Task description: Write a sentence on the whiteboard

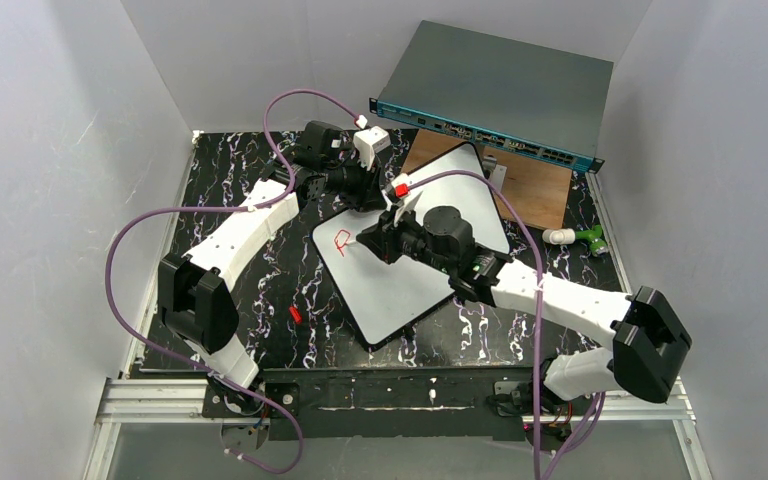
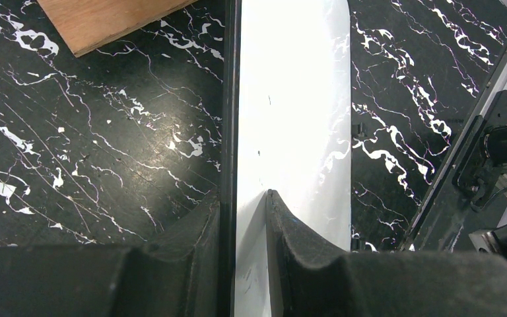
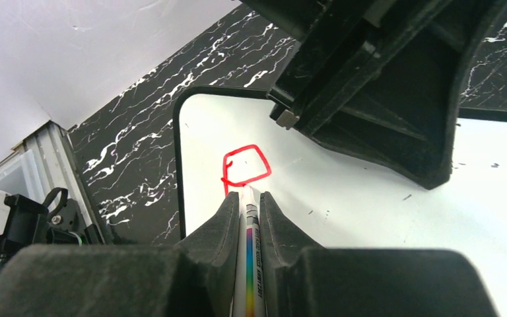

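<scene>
The whiteboard [image 1: 415,285] lies slanted on the black marble table, with a first red letter [image 1: 342,240] of the sentence near its left corner. My right gripper [image 1: 372,240] is shut on a white marker with a rainbow stripe [image 3: 249,264]. The marker's tip touches the board at the bottom of the red loop [image 3: 245,165]. My left gripper [image 1: 385,200] is shut on the board's far edge. In the left wrist view its fingers [image 2: 290,231] pinch the white board [image 2: 297,99] between them. It shows as a dark shape [image 3: 383,86] in the right wrist view.
A grey metal box with a teal front [image 1: 490,90] stands at the back on a wooden board [image 1: 540,190]. A small red cap [image 1: 295,313] lies on the table left of the whiteboard. A white and green object [image 1: 575,237] lies at the right edge.
</scene>
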